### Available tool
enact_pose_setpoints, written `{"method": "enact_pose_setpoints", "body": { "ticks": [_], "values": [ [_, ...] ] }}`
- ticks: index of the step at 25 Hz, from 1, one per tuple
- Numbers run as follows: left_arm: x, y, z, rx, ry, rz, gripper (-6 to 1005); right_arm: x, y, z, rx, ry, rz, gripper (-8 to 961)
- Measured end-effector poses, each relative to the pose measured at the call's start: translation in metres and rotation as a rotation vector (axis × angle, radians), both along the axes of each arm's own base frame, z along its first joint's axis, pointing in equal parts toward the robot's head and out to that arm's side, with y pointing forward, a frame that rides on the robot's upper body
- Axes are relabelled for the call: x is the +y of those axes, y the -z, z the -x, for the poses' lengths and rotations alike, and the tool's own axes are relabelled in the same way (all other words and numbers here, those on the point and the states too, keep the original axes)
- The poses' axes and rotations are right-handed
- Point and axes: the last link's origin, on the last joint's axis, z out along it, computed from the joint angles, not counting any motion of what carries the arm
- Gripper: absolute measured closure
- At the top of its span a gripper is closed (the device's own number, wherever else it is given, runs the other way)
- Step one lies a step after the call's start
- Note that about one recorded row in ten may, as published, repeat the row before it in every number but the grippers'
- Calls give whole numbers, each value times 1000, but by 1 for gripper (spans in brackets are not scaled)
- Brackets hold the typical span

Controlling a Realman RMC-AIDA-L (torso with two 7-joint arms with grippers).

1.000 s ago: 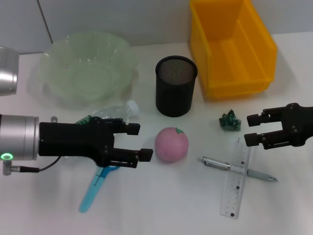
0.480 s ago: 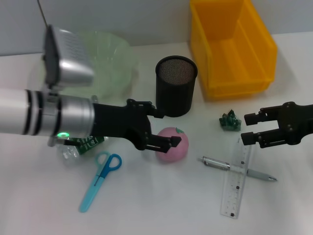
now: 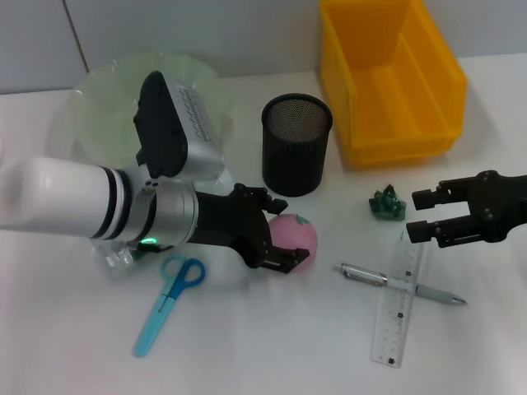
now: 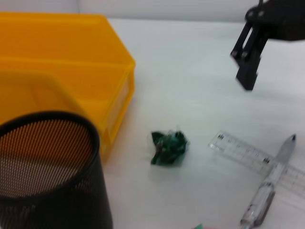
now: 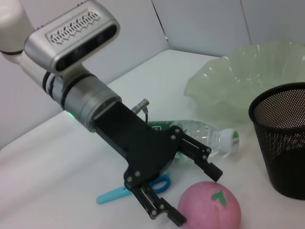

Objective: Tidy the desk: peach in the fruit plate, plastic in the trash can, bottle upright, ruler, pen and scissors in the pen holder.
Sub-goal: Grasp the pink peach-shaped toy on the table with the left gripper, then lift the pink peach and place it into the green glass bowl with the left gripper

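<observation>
At the centre of the desk the peach (image 3: 292,241) rests on the bare white surface, just in front of the black mesh pen holder (image 3: 296,145) and with its small green stem mark facing up. Bracketing it on its left side is the left gripper (image 3: 277,232), fingers spread wide: in the right wrist view one finger reaches toward the top of the fruit and the other lies low against its near flank, so the peach sits at, or just inside, the mouth of the open jaws. Whether the pads are actually touching the skin cannot be told. Being round, the peach offers no long axis to align with; what matters is that it lies directly ahead of the fingertips, and the left arm is plainly the nearer of the two. In my judgement a short advance and a closing squeeze remain before any lift. Its destination, the pale green fruit plate (image 3: 103,95), lies behind the left arm toward the far left of the desk (so the carry would go back over the arm's own side). Blue scissors (image 3: 167,302) and the fallen bottle (image 5: 205,134) lie near the left arm. Well apart on the right, the right gripper (image 3: 422,216) hovers with fingers open over nothing, near the ruler (image 3: 398,301), the pen (image 3: 399,283) and the crumpled green plastic (image 3: 387,203).
</observation>
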Motion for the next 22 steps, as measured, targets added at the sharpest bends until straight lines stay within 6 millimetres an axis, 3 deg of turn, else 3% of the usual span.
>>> {"method": "enact_pose_setpoints", "body": {
  "ticks": [16, 22],
  "values": [
    [3, 3, 6, 55, -28, -19, 225, 0, 0, 0, 0, 1, 0, 213],
    [1, -6, 2, 13, -34, -12, 466, 0, 0, 1, 1, 1, 1, 212]
  ]
}}
